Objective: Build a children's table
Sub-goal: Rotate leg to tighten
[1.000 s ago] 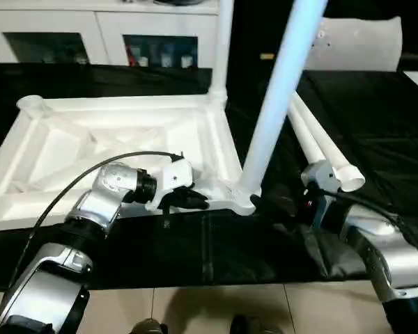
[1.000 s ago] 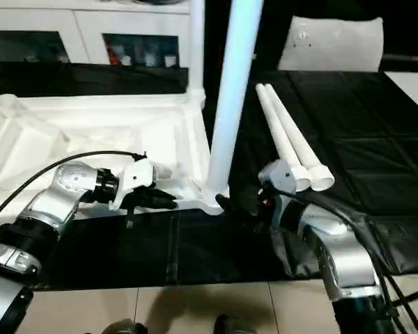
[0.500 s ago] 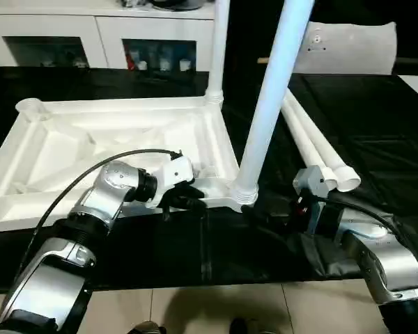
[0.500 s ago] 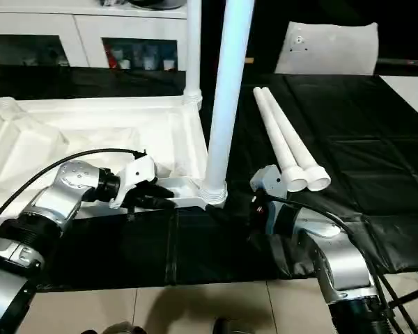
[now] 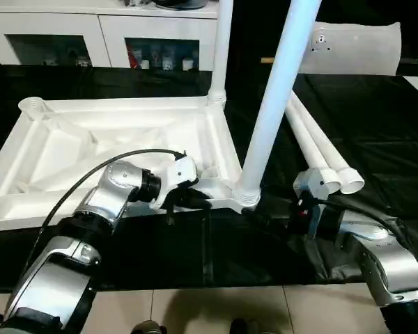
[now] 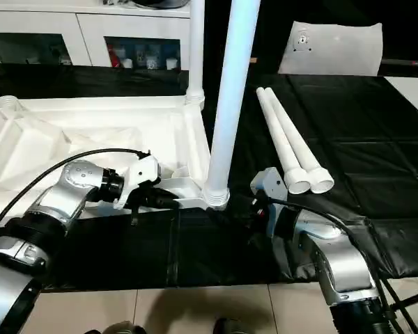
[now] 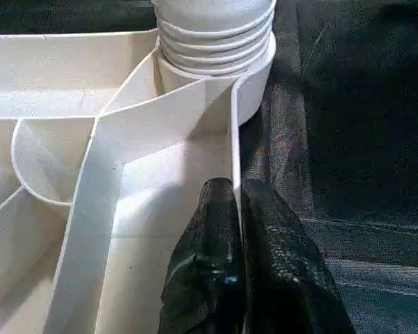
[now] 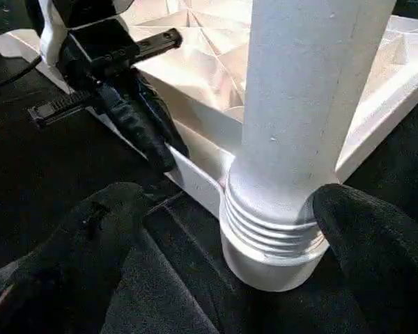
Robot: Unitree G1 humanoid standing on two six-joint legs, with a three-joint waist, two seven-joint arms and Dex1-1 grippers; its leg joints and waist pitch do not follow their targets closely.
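- Table top (image 5: 111, 139) lies upside down on the black-covered surface (image 5: 376, 118), ribbed underside facing up, on the robot's left half of the view.
- Two legs are standing in corner sockets: near leg (image 5: 272, 104) in the near-right corner, leaning slightly toward the right; far leg (image 5: 221, 49) upright in the far-right corner.
- Far-left corner socket (image 5: 32, 106) is open, no leg in it.
- Two loose legs (image 5: 320, 149) lie side by side on the surface to the right of the top, touching each other, wide ends toward the robot.
- Left gripper (image 7: 235, 209) is pinched onto the near rim wall of the top, just beside the near-right socket. One black finger inside the rim, one outside, wall between them; narrow gap, holding the rim.
- Left wrist view: threaded base of the near leg (image 7: 216, 31) seated in the socket, several thread rings showing above the socket lip.
- Right gripper (image 8: 265, 229) is spread wide around the base of the near leg, one finger (image 8: 366, 229) on each side of the threaded collar. The finger on one side looks just touching the collar; the other sits apart from it. Cannot tell if it has real grip.
- Right wrist view also shows the left gripper on the rim next to the socket.
- Background: white cabinets (image 5: 104, 42) with glass doors behind the surface, a flat white panel (image 5: 352, 49) at far right.
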